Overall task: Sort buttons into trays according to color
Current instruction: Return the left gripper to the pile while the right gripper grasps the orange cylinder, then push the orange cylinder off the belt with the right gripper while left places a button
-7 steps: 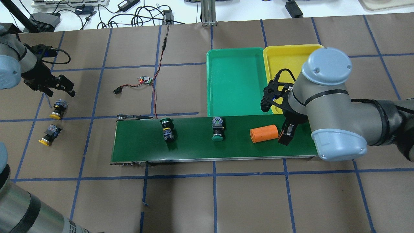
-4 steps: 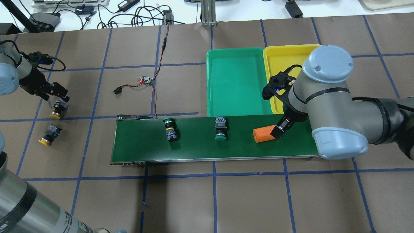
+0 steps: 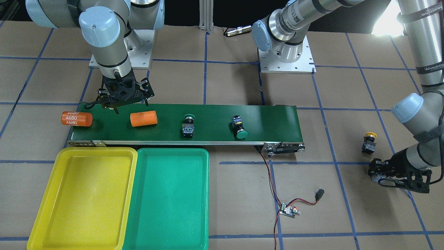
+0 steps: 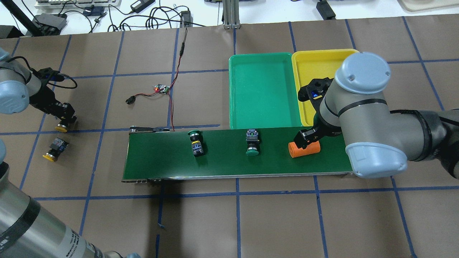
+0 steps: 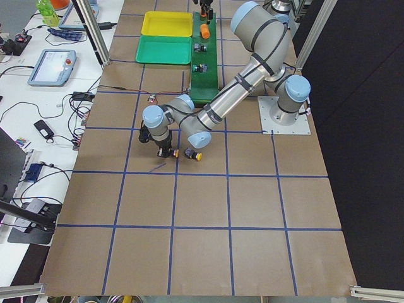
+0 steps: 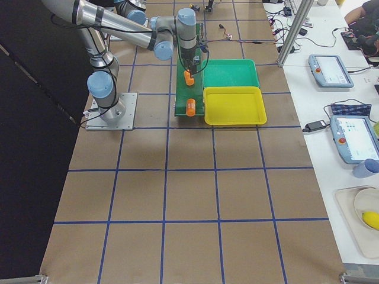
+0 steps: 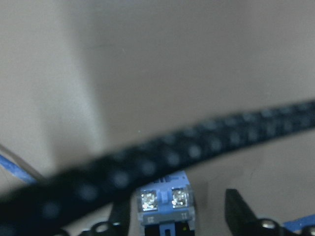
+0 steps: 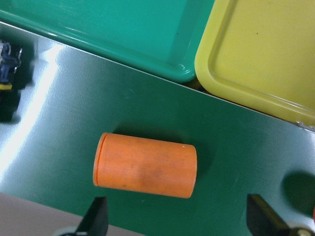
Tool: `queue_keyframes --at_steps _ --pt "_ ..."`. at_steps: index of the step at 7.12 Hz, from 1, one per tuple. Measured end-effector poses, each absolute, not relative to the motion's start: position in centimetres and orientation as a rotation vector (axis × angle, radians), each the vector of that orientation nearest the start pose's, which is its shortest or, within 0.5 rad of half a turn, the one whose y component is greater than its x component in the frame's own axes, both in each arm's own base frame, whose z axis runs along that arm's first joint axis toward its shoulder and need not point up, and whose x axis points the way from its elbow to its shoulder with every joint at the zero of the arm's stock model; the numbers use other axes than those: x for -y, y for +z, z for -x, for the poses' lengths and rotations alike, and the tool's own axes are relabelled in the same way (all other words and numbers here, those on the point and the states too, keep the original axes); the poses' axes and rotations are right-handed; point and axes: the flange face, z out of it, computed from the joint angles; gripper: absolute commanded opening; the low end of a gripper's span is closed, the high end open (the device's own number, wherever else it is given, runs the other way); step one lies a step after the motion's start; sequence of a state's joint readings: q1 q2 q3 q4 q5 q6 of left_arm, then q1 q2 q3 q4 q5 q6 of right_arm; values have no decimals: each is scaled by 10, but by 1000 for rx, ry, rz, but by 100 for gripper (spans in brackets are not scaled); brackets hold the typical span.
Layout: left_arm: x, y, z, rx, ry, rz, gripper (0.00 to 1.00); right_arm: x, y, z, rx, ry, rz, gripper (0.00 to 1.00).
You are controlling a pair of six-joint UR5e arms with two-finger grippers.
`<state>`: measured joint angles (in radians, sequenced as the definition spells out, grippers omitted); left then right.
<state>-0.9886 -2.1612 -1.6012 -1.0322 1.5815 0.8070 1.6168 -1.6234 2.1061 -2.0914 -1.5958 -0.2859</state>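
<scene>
On the table (image 4: pixel 215 222), yellow tray (image 3: pixel 83 194) and green tray (image 3: pixel 173 198) are lying empty, nothing sorted. My left pincer (image 4: pixel 64 114) is straddling, spread, a yellow button (image 4: pixel 61 128) far left; my right pincer (image 8: pixel 179 219) is gaping over an orange cylinder (image 8: pixel 145 165).

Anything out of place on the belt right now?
Yes: two orange cylinders lie on the conveyor belt, and neither is part of the sort. The plain cylinder lies below the right gripper, fingers open; the cylinder marked 4680 overhangs the belt's end near the yellow tray.
</scene>
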Motion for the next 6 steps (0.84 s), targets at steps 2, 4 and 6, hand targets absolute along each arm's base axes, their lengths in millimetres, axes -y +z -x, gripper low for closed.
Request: queue_keyframes --at_steps 2,4,6 --pt "616 200 -231 -3135 132 -316 14 422 309 -151 -3132 -57 473 100" --pt "619 236 -175 -3141 144 -200 13 423 309 -151 -3132 -58 467 100" --pt "609 284 -106 -3192 120 -98 13 424 307 -151 -3131 -48 466 100"
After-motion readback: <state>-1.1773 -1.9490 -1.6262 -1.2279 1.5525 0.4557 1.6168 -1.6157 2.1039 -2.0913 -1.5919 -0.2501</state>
